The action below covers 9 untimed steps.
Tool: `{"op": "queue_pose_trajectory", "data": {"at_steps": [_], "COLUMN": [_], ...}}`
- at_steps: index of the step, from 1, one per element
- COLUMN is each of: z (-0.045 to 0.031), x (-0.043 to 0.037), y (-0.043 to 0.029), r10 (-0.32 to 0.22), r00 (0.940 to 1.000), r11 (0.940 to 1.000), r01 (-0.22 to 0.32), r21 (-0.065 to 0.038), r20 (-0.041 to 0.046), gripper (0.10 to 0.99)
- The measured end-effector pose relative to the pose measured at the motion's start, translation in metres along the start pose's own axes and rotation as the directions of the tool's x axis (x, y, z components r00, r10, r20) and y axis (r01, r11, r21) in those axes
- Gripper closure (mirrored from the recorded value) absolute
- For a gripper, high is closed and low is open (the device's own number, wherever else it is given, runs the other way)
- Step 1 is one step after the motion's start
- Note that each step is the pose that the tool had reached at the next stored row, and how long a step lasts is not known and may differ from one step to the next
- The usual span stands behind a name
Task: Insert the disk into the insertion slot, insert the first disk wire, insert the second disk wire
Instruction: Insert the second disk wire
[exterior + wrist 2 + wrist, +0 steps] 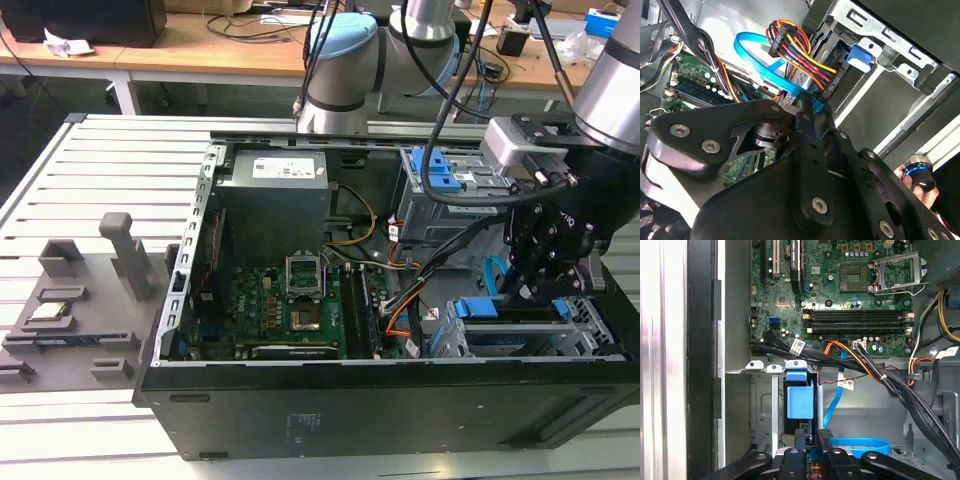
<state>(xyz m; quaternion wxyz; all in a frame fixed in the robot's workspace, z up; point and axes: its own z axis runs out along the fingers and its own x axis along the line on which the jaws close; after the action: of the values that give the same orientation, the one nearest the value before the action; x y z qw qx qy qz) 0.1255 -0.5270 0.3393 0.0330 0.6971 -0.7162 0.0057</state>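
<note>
The gripper point(527, 290) reaches into the computer case point(300, 410), fingers nearly closed around the plug end of the blue cable point(760, 62), beside the red-orange wire bundle point(800, 50). The blue-framed drive point(800, 400) sits inside its bay point(590, 320).

The gripper point(807, 107) is showing matt black metal links with bright steel screws. The second disk wire point(755, 55) is looking like smooth, glossy light blue plastic; the first disk wire point(800, 52) is wearing shiny red, orange and black plastic sheathing. The insertion slot point(590, 318) is showing dull grey sheet metal, and the disk point(800, 401) is showing a smooth blue plastic frame.
</note>
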Motion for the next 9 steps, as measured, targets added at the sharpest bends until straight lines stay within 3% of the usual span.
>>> {"op": "queue_pose_trajectory", "data": {"at_steps": [1,3,5,6,9], "z": [-0.0038,-0.0209,-0.0272,-0.0322,-0.0379], "x": [0.0002,-0.0014,-0.0014,-0.0012,-0.0009], "y": [0.0001,0.0008,0.0011,0.0013,0.0015], "r10": [0.000,0.000,0.000,0.000,0.000], "r00": [1.0000,1.0000,1.0000,1.0000,1.0000], "r11": [1.0000,1.0000,1.0000,1.0000,1.0000], "r01": [0.000,0.000,0.000,0.000,0.000], "r21": [0.000,0.000,0.000,0.000,0.000], "r20": [-0.0002,-0.0004,-0.0003,-0.0004,-0.0005], "gripper": [0.851,0.851,0.867,0.980,0.980]}}
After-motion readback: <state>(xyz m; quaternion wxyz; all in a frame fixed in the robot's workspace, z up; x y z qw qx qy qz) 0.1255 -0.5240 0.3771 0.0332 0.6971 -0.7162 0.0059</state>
